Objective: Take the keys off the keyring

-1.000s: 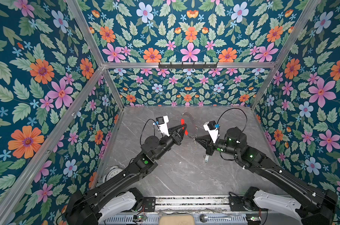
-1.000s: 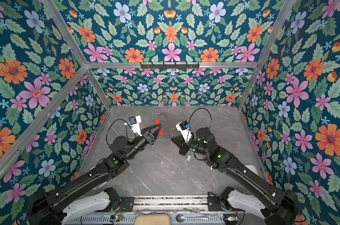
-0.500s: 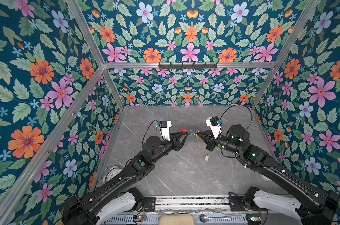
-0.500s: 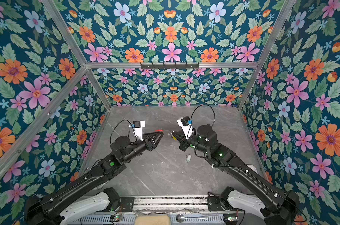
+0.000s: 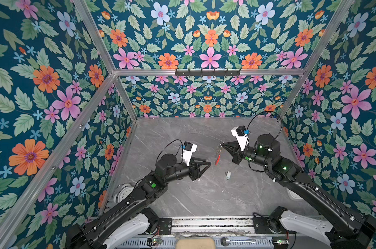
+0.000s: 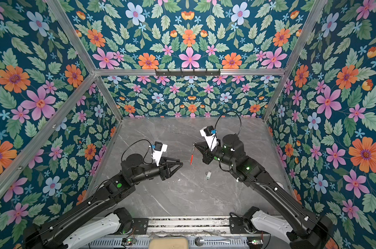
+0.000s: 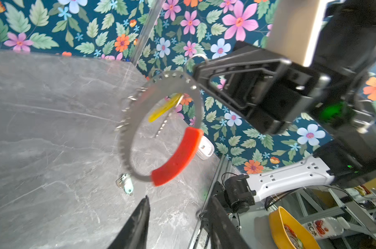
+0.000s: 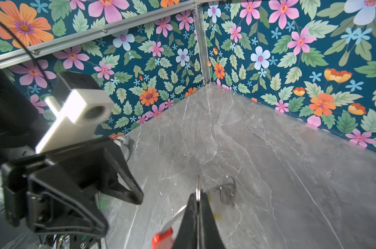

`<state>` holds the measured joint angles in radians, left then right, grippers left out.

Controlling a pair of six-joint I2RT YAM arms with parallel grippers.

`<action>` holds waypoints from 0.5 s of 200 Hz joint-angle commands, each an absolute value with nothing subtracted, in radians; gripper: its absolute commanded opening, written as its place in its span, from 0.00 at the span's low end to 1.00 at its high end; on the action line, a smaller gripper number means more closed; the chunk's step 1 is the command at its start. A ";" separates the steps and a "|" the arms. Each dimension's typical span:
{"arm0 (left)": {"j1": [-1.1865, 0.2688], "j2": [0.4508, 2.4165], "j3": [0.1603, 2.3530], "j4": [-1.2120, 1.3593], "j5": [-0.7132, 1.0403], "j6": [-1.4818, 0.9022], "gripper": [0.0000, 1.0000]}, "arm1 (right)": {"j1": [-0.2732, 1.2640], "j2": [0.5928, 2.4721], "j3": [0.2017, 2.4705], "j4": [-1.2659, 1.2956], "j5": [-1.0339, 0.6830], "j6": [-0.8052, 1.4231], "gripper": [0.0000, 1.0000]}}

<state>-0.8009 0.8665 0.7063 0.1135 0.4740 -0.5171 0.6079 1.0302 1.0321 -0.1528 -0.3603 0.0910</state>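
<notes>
My right gripper (image 5: pixel 222 144) (image 8: pixel 197 195) is shut on the rim of the keyring (image 7: pixel 126 129) and holds it above the table. The hoop is grey with a red section (image 7: pixel 178 155) (image 5: pixel 217 159) (image 6: pixel 191 158) hanging lowest. A key with a yellow tag (image 7: pixel 164 107) dangles inside the hoop. Another key with a pale tag (image 5: pixel 228 175) (image 6: pixel 208 175) (image 7: pixel 125 183) lies loose on the table below. My left gripper (image 5: pixel 207 162) (image 6: pixel 180 162) (image 7: pixel 178 200) is open and empty, a short way left of the hoop and apart from it.
The grey marble table (image 5: pixel 193 194) is walled in by floral panels. A white alarm clock (image 5: pixel 123 191) sits at the left edge and a white object (image 7: pixel 204 148) at the right edge. A black hook rail (image 5: pixel 207 72) runs along the back wall.
My left gripper has let go of the hoop's red section, opened and drawn back toward me. The right gripper has kept hold of the hoop and shifted a little up and right.
</notes>
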 commanded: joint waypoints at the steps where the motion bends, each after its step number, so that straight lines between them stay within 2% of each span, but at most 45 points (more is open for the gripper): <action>1: -0.799 0.871 0.742 0.163 0.529 -0.404 0.44 | 0.570 1.014 1.029 -0.147 -0.595 0.132 0.00; 48: -0.723 0.914 0.745 0.376 0.670 -0.433 0.40 | 0.570 0.972 1.010 -0.195 -0.728 0.124 0.00; 75: -0.709 0.966 0.736 0.525 0.770 -0.487 0.34 | 0.570 0.957 0.997 -0.179 -0.798 0.152 0.00; 100: -0.710 0.999 0.736 0.609 0.833 -0.516 0.36 | 0.570 0.956 0.989 -0.130 -0.856 0.195 0.00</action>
